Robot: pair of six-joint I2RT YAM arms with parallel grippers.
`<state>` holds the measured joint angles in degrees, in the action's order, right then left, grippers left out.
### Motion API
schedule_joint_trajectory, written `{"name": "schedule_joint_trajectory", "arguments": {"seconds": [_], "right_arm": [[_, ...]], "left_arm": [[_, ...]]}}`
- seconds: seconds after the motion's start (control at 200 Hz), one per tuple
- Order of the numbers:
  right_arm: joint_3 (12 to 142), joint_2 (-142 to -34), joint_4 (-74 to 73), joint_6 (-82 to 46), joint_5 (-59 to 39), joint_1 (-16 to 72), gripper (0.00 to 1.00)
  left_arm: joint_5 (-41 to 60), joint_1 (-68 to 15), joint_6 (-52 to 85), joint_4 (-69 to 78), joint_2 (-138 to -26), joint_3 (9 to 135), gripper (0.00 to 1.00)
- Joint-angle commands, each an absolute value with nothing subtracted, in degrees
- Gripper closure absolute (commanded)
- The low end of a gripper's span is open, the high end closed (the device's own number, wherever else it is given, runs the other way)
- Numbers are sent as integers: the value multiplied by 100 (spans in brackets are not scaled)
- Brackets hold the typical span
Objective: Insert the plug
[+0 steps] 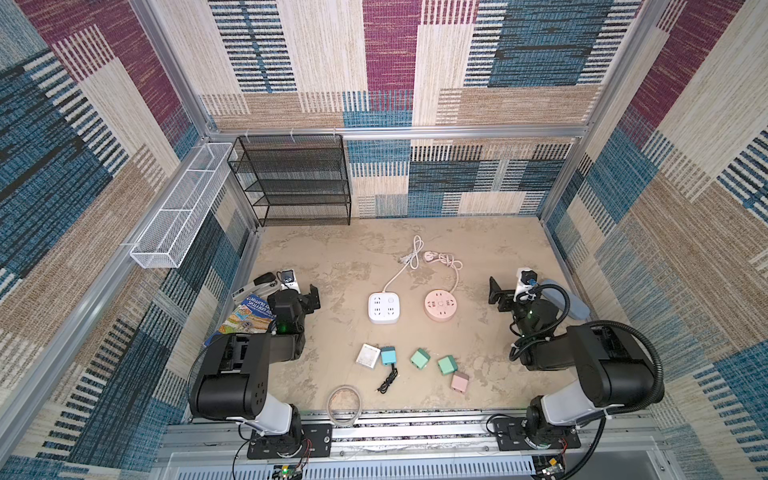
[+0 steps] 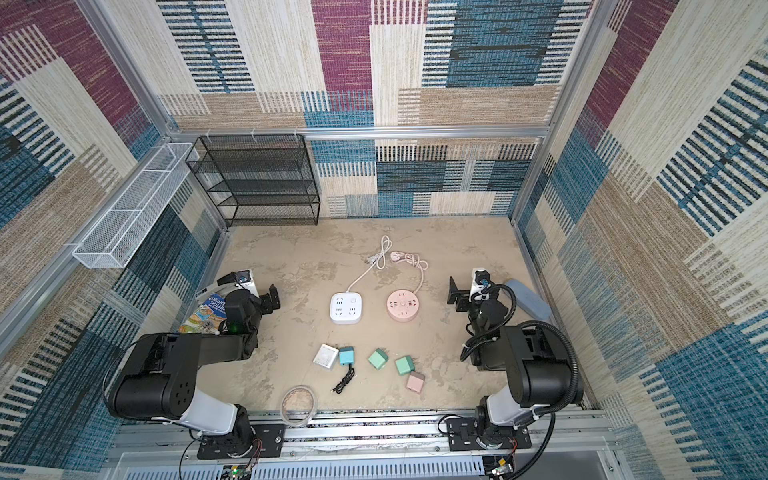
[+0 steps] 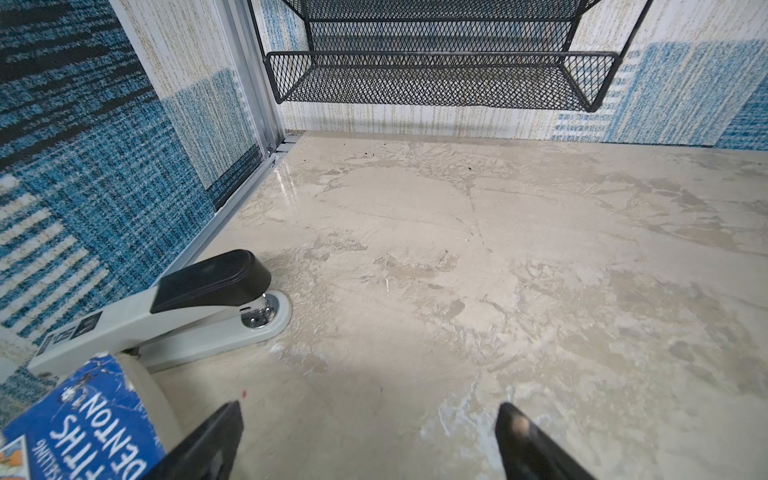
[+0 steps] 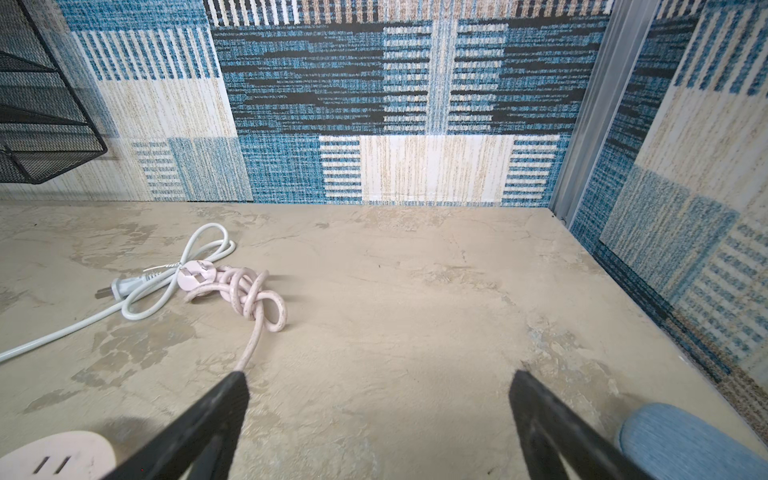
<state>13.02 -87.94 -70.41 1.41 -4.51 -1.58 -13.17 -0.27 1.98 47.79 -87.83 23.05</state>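
A white square power strip (image 1: 384, 306) and a pink round power strip (image 1: 439, 305) lie mid-table, their cords running back to a white plug (image 4: 124, 286) and a pink plug (image 4: 195, 274). Nearer the front lie several small cube plugs: white (image 1: 368, 355), blue (image 1: 389, 355) with a black cable, two green (image 1: 420, 358) (image 1: 447, 365), and pink (image 1: 459, 382). My left gripper (image 1: 314, 297) (image 3: 370, 407) hovers open left of the strips over bare table. My right gripper (image 1: 498, 295) (image 4: 379, 375) is open to their right, holding nothing.
A black mesh shelf (image 1: 295, 178) and a white wire basket (image 1: 183, 208) line the back left. A stapler (image 3: 166, 316) and a book (image 1: 245, 320) lie by the left arm, a blue-grey pouch (image 1: 569, 299) by the right wall, and a coiled cable ring (image 1: 344, 405) at the front edge.
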Motion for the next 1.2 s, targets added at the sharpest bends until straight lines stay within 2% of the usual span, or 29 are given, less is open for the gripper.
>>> {"name": "schedule_joint_trajectory", "arguments": {"seconds": [0.0,0.396,0.471,0.571,0.656,0.751,0.821,0.856,0.992,1.107,1.192], "right_arm": [[1327,-8798,-7125,150,-473,-158,0],[1363,-8701,-7044,158,-516,-168,0],[1850,-8350,-5898,125,-370,-160,0],[2525,-7951,-4458,-116,265,-81,0],[3085,-7730,-3206,-702,790,-27,0],[3900,-7779,-1678,-1256,830,19,0],[4230,-7646,-801,-1645,1344,216,0],[4309,-7449,-405,-1897,1275,263,0],[4347,-6602,789,-2658,879,685,2],[4369,-6186,1757,-3057,1192,1612,5],[4316,-6021,2258,-3284,971,2047,8]], "left_arm": [[-1340,-29,237,4877,-8797,2320,1],[-1168,18,235,4886,-8775,2317,1],[-550,-30,-100,4444,-8424,2436,1],[-824,-302,-310,3070,-7591,2819,1],[-767,-463,-528,2968,-7210,2849,0],[-832,-568,493,2840,-6833,2833,0],[-774,-581,1554,1836,-6654,3205,1],[-481,-595,1841,1395,-6627,3388,1],[253,-831,2327,-125,-6500,3853,0],[-8,-1331,2585,-1157,-6386,4075,1],[-289,-1824,2645,-1585,-6355,4214,0]]}}
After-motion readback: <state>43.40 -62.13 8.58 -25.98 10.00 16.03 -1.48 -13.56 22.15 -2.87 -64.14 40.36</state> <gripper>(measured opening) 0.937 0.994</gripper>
